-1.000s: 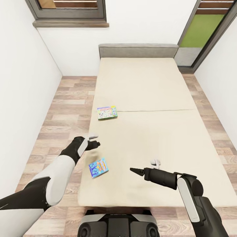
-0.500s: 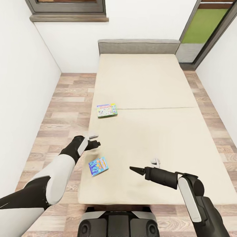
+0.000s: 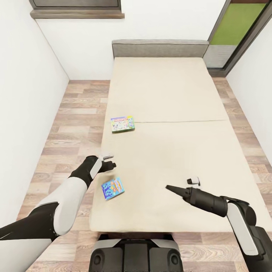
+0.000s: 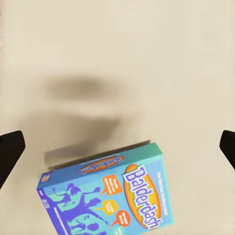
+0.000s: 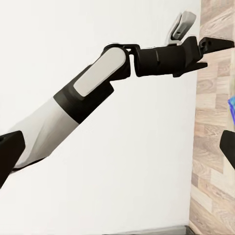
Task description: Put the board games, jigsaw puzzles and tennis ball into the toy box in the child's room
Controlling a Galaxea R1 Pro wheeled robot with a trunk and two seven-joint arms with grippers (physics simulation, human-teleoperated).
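Head view looks down over a beige bed (image 3: 166,98) with a grey headboard (image 3: 160,48), wood-plank floor (image 3: 71,124) along its sides, white walls and a window sill (image 3: 77,14) at the far end. Two board games lie flat on the mattress near its left edge, well apart from each other: a green-bordered board game (image 3: 122,124) farther up, beside a faint seam across the bed, and a blue board game (image 3: 113,188) closer to the robot, turned slightly askew. The left end effector (image 3: 110,164) hovers over the left edge of the bed, just beyond the blue box and not touching it. In the left wrist view that same blue board game (image 4: 105,195) reads "Balderdash" and lies on the beige cover below the camera, with a soft shadow beside it; the two dark fingertips (image 4: 10,147) stand far apart at opposite edges of the picture with nothing between them, so the left end effector is spread wide. The right end effector (image 3: 170,188) reaches out over the near middle of the bed, pointing toward the left; its tips look drawn together to a point in the head view, but I cannot tell its state for sure. The right wrist view faces the white wall, with the left end effector (image 5: 213,46) in profile against the floor boards.
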